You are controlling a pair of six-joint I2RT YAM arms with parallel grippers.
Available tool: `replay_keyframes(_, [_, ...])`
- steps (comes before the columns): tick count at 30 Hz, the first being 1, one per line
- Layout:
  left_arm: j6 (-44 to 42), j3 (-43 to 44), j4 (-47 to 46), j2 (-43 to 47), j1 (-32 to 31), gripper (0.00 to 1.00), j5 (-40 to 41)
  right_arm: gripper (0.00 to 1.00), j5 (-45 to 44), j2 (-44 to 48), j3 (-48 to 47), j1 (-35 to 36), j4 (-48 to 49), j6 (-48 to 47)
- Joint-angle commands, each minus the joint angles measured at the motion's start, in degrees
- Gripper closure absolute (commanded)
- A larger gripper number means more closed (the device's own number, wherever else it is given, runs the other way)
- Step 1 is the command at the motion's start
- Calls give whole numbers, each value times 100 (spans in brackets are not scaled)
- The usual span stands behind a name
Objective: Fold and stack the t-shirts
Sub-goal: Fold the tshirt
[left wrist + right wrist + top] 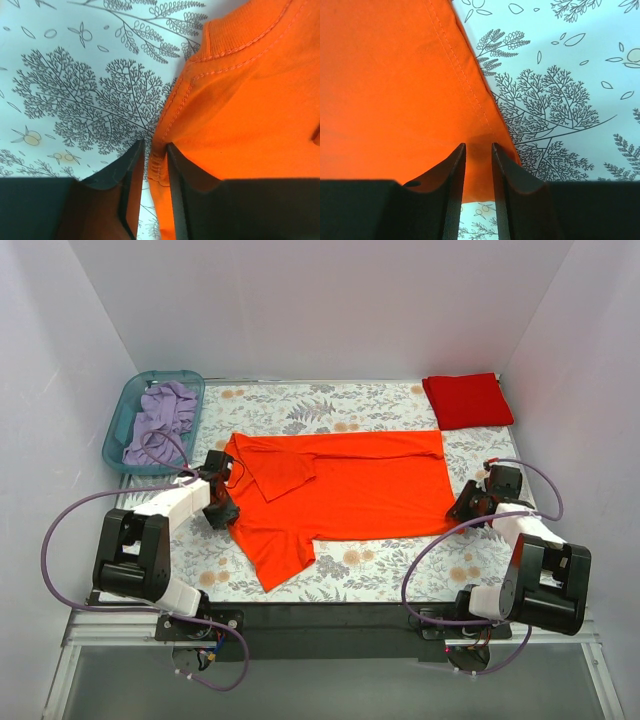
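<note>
The orange t-shirt point(345, 490) lies spread on the floral table cloth, collar to the left and hem to the right, one sleeve folded in over its chest. My left gripper point(222, 502) is at its collar-side shoulder; in the left wrist view the stitched shoulder seam point(159, 162) lies between the parted jaws of my left gripper point(156, 150). At the near hem corner is my right gripper point(468, 502). My right gripper point(479, 150) has its jaws a little apart over the flat hem corner point(479, 175). The red t-shirt point(467, 400) lies folded at the back right.
A teal basket point(125, 425) with a lilac garment point(160, 420) stands at the back left. White walls close in the table on three sides. The orange shirt's near sleeve point(280, 560) sticks out toward the front edge.
</note>
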State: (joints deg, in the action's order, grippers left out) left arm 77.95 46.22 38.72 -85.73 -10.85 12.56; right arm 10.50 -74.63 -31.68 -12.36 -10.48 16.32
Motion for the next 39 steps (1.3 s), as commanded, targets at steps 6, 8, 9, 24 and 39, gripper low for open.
replay_keyframes(6, [62,501,373,505,39,61,-482,64,-13,440,-224,-12,-586,73])
replay_keyframes(8, [45,879,373,479,48,61,-447,64,31,590,-198,14,-674,126])
replay_keyframes(9, [18,1046,364,418,48,62,-421,64,57,607,-172,14,-718,152])
replay_keyframes(24, [-465,3182,-286,-2253,180,93,-87,72,198,573,-101,58,-1044,188])
replay_keyframes(39, [-702,2832,-734,-2615,435,94,423,74,-821,36,171,-179,-1035,-41])
